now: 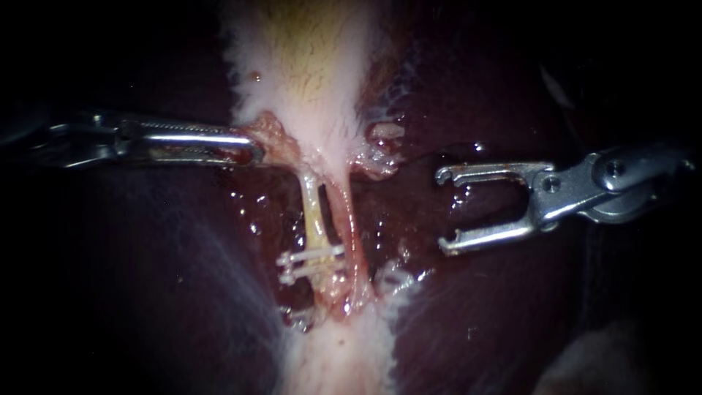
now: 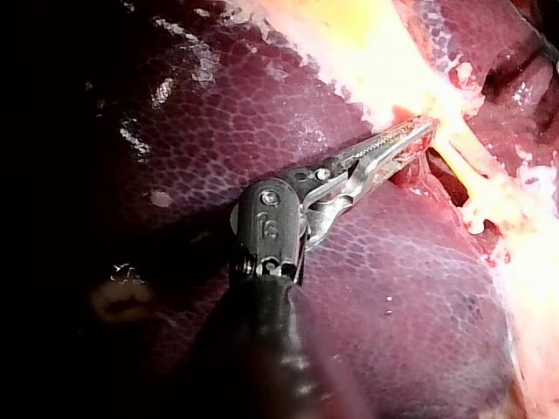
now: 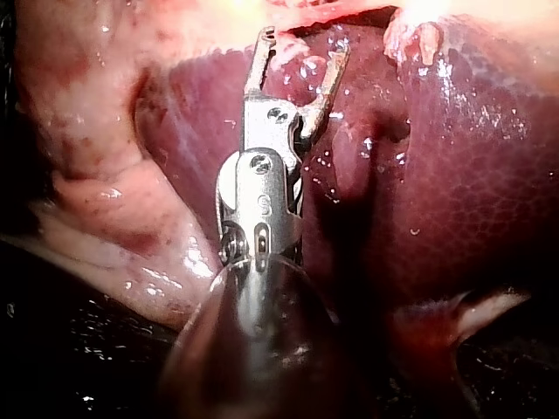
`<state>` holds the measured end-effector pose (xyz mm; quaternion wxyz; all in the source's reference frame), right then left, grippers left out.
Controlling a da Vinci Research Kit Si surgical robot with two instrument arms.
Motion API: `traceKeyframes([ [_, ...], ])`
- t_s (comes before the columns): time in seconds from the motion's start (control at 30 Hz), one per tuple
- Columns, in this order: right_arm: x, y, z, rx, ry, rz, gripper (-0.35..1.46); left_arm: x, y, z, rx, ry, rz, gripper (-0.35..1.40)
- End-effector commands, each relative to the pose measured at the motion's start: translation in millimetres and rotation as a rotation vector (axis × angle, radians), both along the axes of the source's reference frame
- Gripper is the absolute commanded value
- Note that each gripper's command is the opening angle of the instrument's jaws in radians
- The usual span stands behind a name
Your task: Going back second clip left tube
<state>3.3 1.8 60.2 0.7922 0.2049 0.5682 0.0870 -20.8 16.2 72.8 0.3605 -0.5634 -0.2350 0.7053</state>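
Right instrument (image 1: 444,211) stands open, to the right of the clipped left tube (image 1: 314,216)
Its jaws are spread wide with nothing between them, over the dark liver (image 1: 146,292) and apart from both tubes. Two white clips (image 1: 314,254) sit one just below the other across the lower part of the left tube, which runs just beside the right tube (image 1: 345,219). The left instrument (image 1: 252,150) has its jaws pressed together on the reddish edge of the gallbladder (image 1: 307,73), above the tubes
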Motion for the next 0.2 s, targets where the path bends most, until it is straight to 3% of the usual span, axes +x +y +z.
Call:
traceKeyframes([
  [0.03, 0.0, 0.0, 0.0, 0.000, 0.000, 0.000, 0.50, 0.0, 0.0, 0.0, 0.000, 0.001, -0.001, -0.35],
  [0.2, 0.0, 0.0, 0.0, 0.000, 0.000, 0.000, 0.50, 0.0, 0.0, 0.0, 0.000, 0.001, -0.001, -0.35],
])
